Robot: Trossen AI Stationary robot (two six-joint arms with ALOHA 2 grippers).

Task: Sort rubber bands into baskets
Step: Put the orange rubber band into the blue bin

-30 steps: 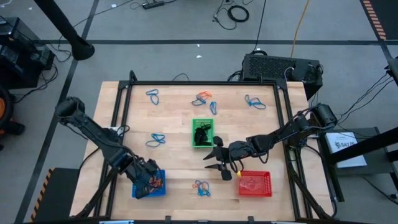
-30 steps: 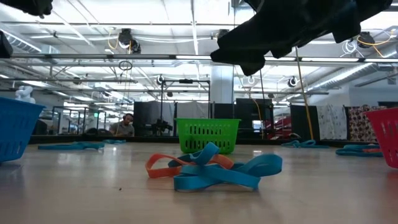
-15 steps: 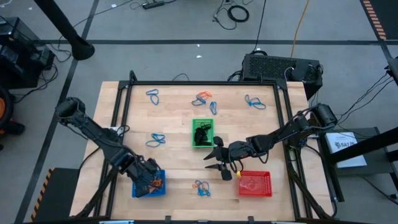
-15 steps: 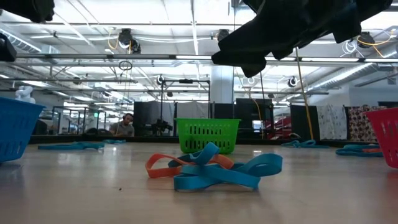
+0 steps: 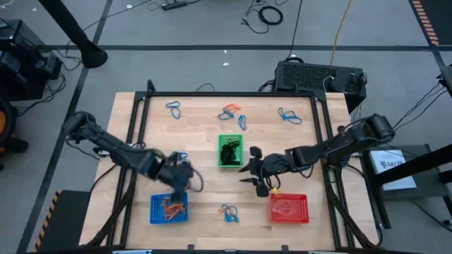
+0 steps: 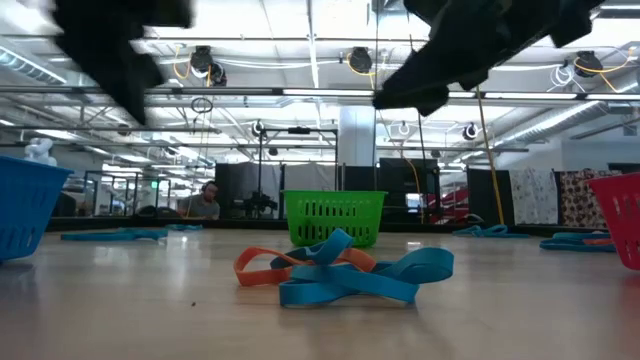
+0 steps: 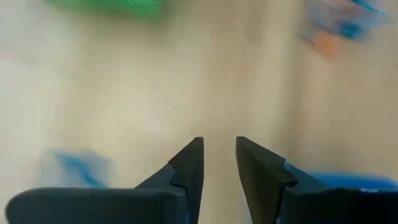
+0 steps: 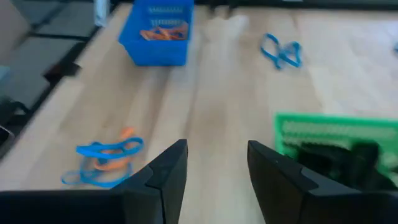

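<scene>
— Wooden table [image 5: 205,197] first, then the baskets?
— Yes: blue basket [image 5: 169,209] holds orange rubber bands [image 5: 171,207], green basket [image 5: 230,151] holds black objects, red basket [image 5: 289,208] sits at the near right.
— And the arms?
— Left gripper [image 5: 185,173] hangs above the blue basket, fingers slightly apart, empty. Right gripper [image 5: 256,173] hovers between green and red, fingers spread, empty.
— Loose bands?
— Blue and orange clusters [image 5: 229,211] lie scattered on the wood.

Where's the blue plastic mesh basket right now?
In the high view, the blue plastic mesh basket sits at the table's front-left, holding orange rubber bands, just below the left gripper.
</scene>
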